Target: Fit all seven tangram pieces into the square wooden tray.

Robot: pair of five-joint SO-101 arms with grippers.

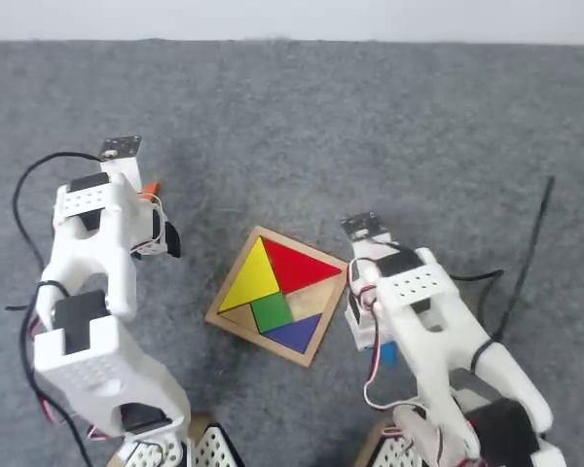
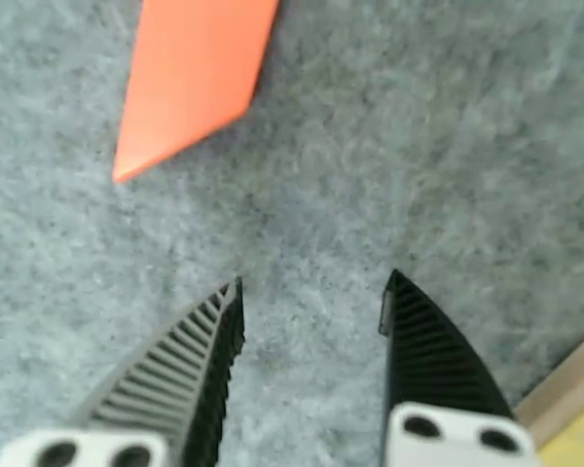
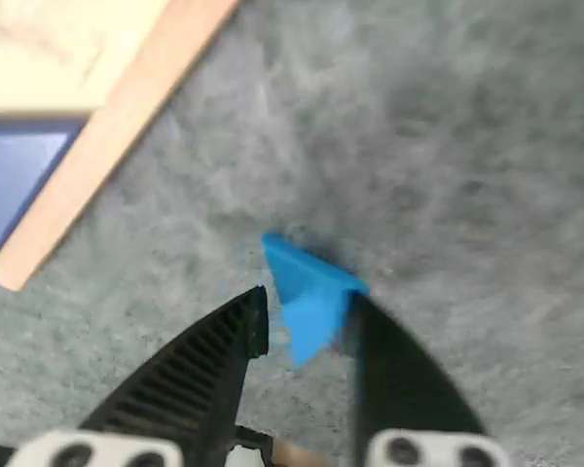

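The square wooden tray (image 1: pixel 232 290) lies at mid-table. It holds a yellow triangle (image 1: pixel 253 279), a red triangle (image 1: pixel 294 265), a green square (image 1: pixel 271 311) and a dark blue triangle (image 1: pixel 294 335). Bare wood shows beside them. An orange piece (image 2: pixel 190 68) lies on the grey mat ahead of my left gripper (image 2: pixel 311 306), which is open over bare mat, left of the tray. In the high view the orange piece (image 1: pixel 152 188) peeks out beside the left arm. My right gripper (image 3: pixel 307 316) is part open around a small light blue piece (image 3: pixel 311 292) just off the tray's right edge (image 3: pixel 127 107).
Grey felt mat (image 1: pixel 370 126) covers the whole table, with open room at the back and far right. The right arm's body (image 1: pixel 419 292) overhangs the light blue piece (image 1: pixel 387 352). Black cables (image 1: pixel 526 263) trail at the right, and both arm bases stand at the front edge.
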